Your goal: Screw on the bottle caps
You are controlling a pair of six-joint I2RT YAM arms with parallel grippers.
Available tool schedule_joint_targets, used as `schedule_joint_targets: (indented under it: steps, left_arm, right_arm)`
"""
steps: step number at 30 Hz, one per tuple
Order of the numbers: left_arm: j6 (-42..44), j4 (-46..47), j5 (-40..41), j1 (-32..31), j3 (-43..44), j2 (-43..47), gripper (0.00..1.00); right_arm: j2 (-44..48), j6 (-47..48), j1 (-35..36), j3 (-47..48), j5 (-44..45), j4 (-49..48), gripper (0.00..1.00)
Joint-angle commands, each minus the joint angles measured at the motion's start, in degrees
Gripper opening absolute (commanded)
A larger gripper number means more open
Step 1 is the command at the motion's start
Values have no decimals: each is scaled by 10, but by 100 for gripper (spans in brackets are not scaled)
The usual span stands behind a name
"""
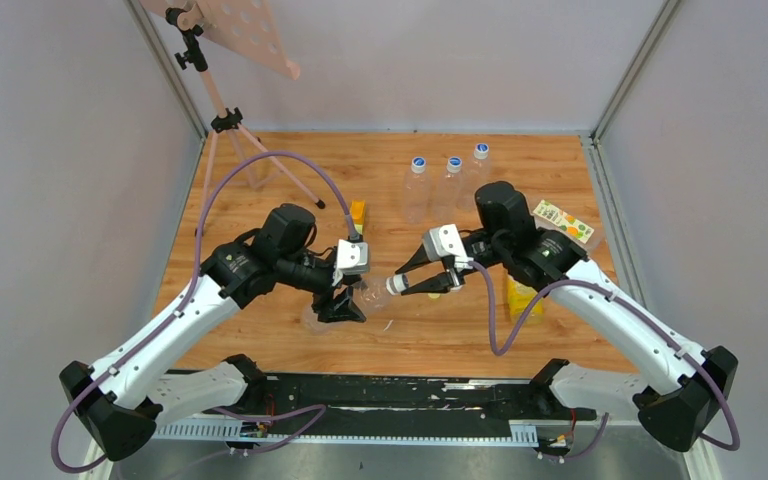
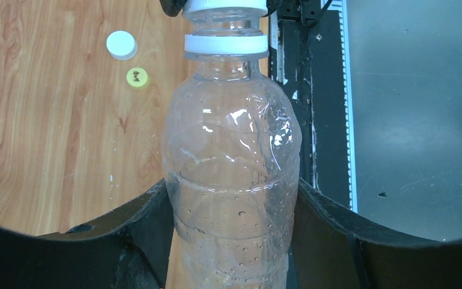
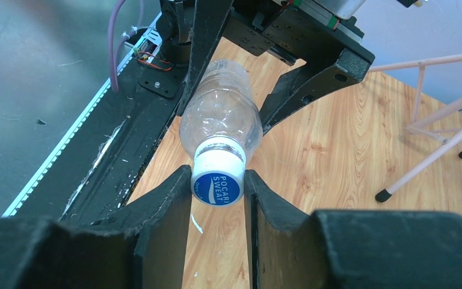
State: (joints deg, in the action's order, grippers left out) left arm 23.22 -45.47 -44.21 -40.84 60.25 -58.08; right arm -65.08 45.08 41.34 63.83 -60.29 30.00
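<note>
Grey walls close in a wooden table (image 1: 260, 190), seen from above with two robot arms reaching in from the bottom edge of the frame. At the centre of the overhead view, one clear bottle (image 2: 231, 162) is held level between the arms, above the wood. The left gripper (image 1: 343, 305) is clamped around the bottle's body, one black finger pressed against each side. The right gripper (image 1: 400, 285) is pinched on the blue cap (image 3: 218, 188), which sits on the bottle's mouth beyond a white neck ring; white lettering on the cap faces the right wrist camera. Two loose caps lie on the wood in the upper left of the left wrist view: one white cap (image 2: 121, 44) and, just below it, one yellow cap (image 2: 137, 77), near each other but apart. At the top centre of the overhead view, three capped bottles (image 1: 452, 185) stand upright in a row, all clear, each with a blue top. One yellow bottle (image 1: 518, 297) sits right of centre, partly hidden under the right arm. One flat, rectangular object (image 1: 565, 222), its label orange and green, lies towards the table's right edge. One small yellow-orange object (image 1: 357, 211) sits just above the left gripper; what it is cannot be told. One pink tripod (image 1: 228, 120) stands in the upper left corner.
</note>
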Motion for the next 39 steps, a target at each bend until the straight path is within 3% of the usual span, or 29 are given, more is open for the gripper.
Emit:
schedule_joint_targets:
  steps: [1, 15, 24, 32, 39]
  left_arm:
    - [12, 157, -79, -10, 40, 3, 43]
    - [74, 138, 36, -46, 57, 13, 41]
    - [9, 289, 98, -54, -9, 63, 39]
    - [-30, 336, 141, -54, -37, 76, 39]
    - [-21, 373, 158, -56, -62, 90, 39]
  right_arm:
    - [-42, 25, 12, 8, -17, 40, 8]
    - [-94, 0, 11, 51, -14, 77, 5]
    - [-99, -23, 11, 53, 3, 71, 1]
    - [-87, -57, 11, 45, 13, 50, 1]
    - [-110, -189, 11, 77, 46, 37, 1]
